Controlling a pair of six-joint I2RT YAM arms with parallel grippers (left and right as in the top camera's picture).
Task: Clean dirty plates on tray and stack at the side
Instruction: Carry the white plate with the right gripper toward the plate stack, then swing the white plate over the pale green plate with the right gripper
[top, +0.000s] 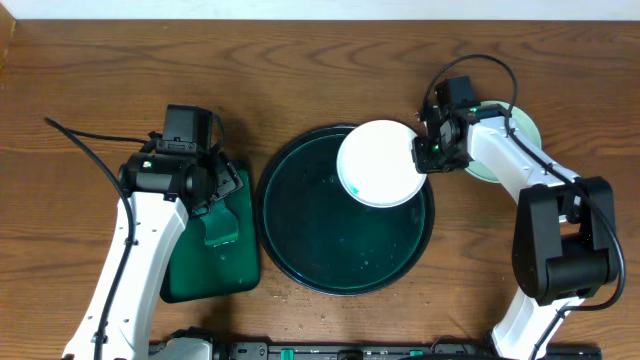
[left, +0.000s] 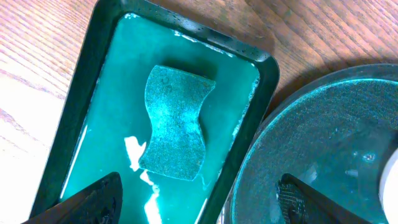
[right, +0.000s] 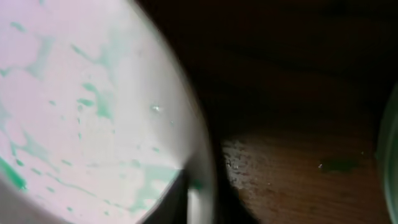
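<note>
One smeared plate (top: 380, 163) pinched by right gripper (top: 427, 152) over tray (top: 300, 250); left gripper (left: 196, 204) spread; wood-grain table (top: 100, 60).

No readable text, labels or numbers anywhere.

Round tray floor: the round tray (top: 330, 240) lies bare across its left and lower parts, open from above.
Tray's upper right: covered by the white plate (top: 378, 165), which the right gripper (top: 422, 155) pinches at its right edge.
Right of the tray: the right arm (top: 510, 165) slants over the pale plate (top: 527, 128) and hides most of it.
Rectangular tray (top: 205, 285): the left gripper (top: 228, 185) hangs over its upper end with fingers spread; the sponge (left: 176, 124) fills the middle.
Between the trays: only a narrow strip of table (top: 100, 60).
</note>
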